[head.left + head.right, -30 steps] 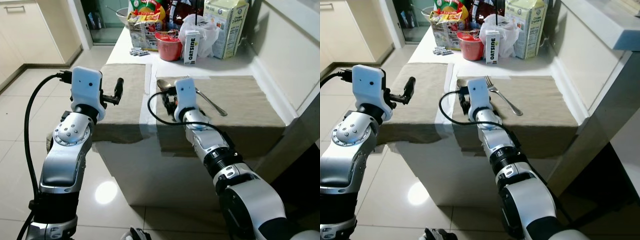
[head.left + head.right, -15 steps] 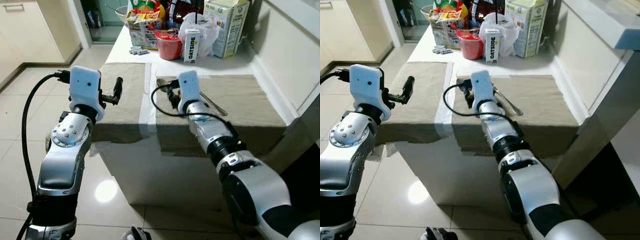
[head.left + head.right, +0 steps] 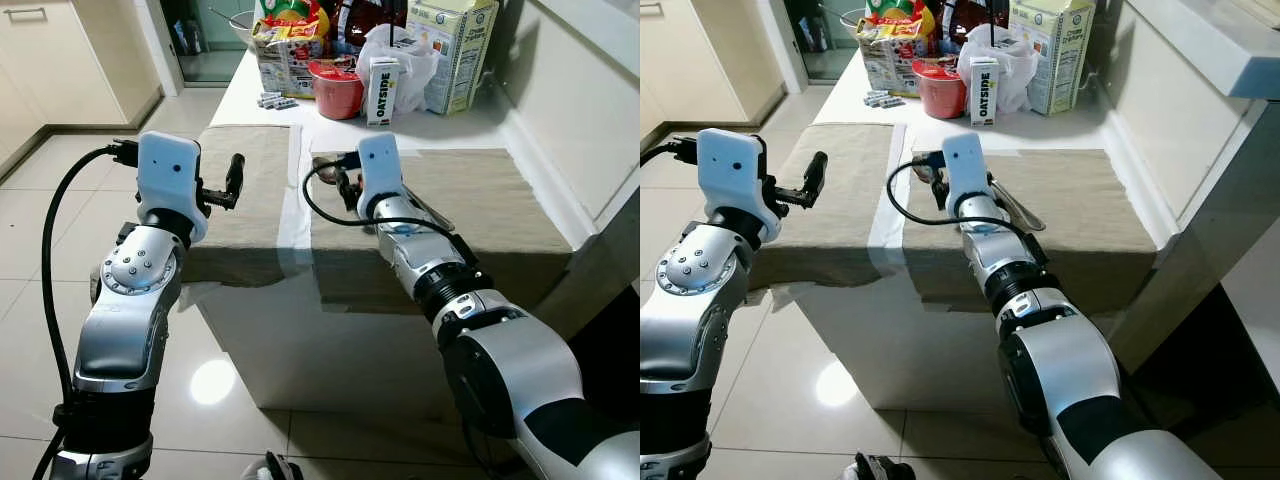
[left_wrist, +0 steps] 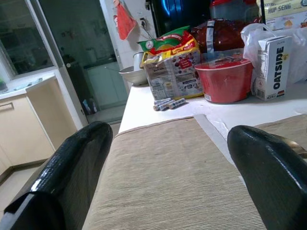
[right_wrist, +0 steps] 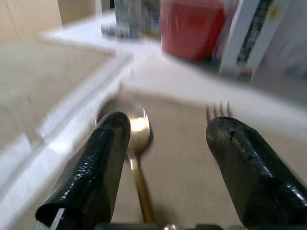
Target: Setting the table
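Two beige placemats lie on the white table, the left placemat (image 3: 245,190) and the right placemat (image 3: 480,210). A gold spoon (image 5: 136,139) and a fork (image 5: 218,111) rest side by side on the right mat's far left part. My right gripper (image 5: 169,123) hovers low over that mat, open, and the spoon's handle runs between its fingers without touching either. The fork lies just outside one finger. My left gripper (image 4: 170,132) is held up at the left mat's near left edge, open and empty.
At the table's back stand a red bowl (image 3: 338,92), an Oatside carton (image 3: 381,92), a tall cracker pack (image 3: 452,55), a white bag (image 3: 410,60), snack packs (image 3: 285,50) and batteries (image 3: 275,100). A white ledge (image 3: 570,120) borders the right side. Tiled floor lies on the left.
My right gripper has slid away from me along the right mat, up over the spoon's handle toward its bowl. The left arm has stayed still.
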`<state>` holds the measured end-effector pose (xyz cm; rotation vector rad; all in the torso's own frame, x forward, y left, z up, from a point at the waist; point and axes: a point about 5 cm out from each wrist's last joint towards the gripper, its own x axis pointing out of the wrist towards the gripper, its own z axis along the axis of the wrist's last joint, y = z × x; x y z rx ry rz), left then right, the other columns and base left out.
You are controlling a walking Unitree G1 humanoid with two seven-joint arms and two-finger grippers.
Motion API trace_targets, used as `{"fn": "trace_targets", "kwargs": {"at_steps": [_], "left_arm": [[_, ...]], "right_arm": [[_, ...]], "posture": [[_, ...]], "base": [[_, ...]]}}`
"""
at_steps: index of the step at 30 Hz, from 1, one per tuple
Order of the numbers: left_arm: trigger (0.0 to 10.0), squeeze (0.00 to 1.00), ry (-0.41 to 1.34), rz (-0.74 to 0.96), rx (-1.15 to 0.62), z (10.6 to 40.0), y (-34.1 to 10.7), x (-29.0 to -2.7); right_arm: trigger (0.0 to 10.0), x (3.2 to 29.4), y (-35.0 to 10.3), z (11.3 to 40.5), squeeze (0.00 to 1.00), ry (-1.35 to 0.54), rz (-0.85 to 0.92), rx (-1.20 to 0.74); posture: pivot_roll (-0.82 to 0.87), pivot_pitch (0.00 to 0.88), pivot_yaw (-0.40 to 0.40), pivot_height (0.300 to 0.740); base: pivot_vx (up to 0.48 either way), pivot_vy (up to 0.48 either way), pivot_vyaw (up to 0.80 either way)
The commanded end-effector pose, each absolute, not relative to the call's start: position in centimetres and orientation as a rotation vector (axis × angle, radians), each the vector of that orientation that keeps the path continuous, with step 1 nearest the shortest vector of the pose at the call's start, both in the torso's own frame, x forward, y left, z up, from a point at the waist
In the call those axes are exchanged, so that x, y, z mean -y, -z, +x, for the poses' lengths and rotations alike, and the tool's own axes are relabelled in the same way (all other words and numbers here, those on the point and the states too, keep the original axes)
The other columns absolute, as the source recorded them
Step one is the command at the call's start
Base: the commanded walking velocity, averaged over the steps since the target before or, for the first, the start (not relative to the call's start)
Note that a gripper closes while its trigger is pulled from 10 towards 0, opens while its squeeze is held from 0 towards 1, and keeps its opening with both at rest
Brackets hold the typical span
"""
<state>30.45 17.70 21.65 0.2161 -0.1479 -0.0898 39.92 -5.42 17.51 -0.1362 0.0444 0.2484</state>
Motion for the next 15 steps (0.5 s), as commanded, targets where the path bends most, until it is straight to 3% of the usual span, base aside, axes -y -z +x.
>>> {"fn": "trace_targets", "kwargs": {"at_steps": [1,7,15], "left_arm": [[10.0,0.0,0.075,0.226,0.158,30.3,-22.0,-17.9],[10.0,0.0,0.073,0.227,0.166,30.4,-22.2,-17.9],[10.0,0.0,0.076,0.225,0.169,30.4,-22.2,-17.7]], "right_arm": [[10.0,4.8,-19.1,40.1,0.0,-0.253,-0.138,0.024],[10.0,4.7,-21.4,40.3,0.0,-0.219,-0.12,0.164],[10.0,4.9,-19.5,40.2,0.0,-0.215,-0.112,0.059]], "posture": [[0.09,0.023,0.066,0.74],[0.09,0.023,0.064,0.74],[0.09,0.023,0.063,0.74]], "base": [[0.0,0.0,0.0],[0.0,0.0,0.0],[0.0,0.0,0.0]]}}
